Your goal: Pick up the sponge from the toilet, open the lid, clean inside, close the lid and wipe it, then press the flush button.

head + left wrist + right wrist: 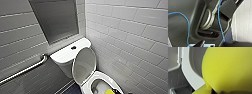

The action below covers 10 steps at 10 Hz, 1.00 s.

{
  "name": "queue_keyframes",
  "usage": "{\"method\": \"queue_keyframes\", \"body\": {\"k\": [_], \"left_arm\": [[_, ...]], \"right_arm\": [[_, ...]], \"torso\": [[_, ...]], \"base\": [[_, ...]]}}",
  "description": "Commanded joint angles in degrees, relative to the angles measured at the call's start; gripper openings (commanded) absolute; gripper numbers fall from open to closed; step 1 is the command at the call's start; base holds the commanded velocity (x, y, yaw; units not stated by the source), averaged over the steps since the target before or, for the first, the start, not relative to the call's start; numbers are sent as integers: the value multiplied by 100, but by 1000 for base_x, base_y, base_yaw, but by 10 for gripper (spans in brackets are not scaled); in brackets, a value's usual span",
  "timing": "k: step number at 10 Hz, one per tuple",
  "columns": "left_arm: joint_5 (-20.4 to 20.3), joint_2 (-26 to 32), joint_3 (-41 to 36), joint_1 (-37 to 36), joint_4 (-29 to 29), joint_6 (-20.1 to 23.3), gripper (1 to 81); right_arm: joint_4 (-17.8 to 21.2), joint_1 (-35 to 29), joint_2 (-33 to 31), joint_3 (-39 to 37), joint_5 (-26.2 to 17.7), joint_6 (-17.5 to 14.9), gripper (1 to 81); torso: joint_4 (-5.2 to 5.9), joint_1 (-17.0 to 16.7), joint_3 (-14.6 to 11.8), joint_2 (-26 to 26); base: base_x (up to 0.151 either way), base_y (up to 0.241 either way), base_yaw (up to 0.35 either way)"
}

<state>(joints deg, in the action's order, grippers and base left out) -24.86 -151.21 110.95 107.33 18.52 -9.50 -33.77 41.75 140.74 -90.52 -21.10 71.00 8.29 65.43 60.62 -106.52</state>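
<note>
The white toilet stands in the corner, with the dark round flush button in the middle of its tank top. The lid is raised against the tank and shows its greyish underside. At the open bowl, my right gripper is shut on the yellow sponge. In the right wrist view the sponge looms large and bent, close to the lid's white rim. My left gripper holds nothing; its wrist view looks onto the robot's own dark body and a blue cable.
White tiled walls close in on both sides of the toilet. A metal grab bar runs along the left wall, and a grey recessed panel sits above the tank. Dark floor shows left of the bowl.
</note>
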Motion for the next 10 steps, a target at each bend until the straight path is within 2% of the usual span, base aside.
{"method": "queue_keyframes", "body": {"k": [1,3,7,10], "left_arm": [[367,91,-91,250,143,71,811],[367,117,-91,233,135,62,811],[341,582,-432,-40,117,53,811],[367,785,-670,-312,126,44,811]], "right_arm": [[-104,-330,-631,755,-210,11,10],[-104,-84,-870,835,-193,11,10],[-243,435,-1827,1388,-219,2,10],[-455,770,-1696,1204,-218,2,10]], "torso": [[0,0,0,0],[0,0,0,0],[0,0,0,0],[0,0,0,0]], "base": [[0,0,0],[0,0,0],[0,0,0],[0,0,0]]}}
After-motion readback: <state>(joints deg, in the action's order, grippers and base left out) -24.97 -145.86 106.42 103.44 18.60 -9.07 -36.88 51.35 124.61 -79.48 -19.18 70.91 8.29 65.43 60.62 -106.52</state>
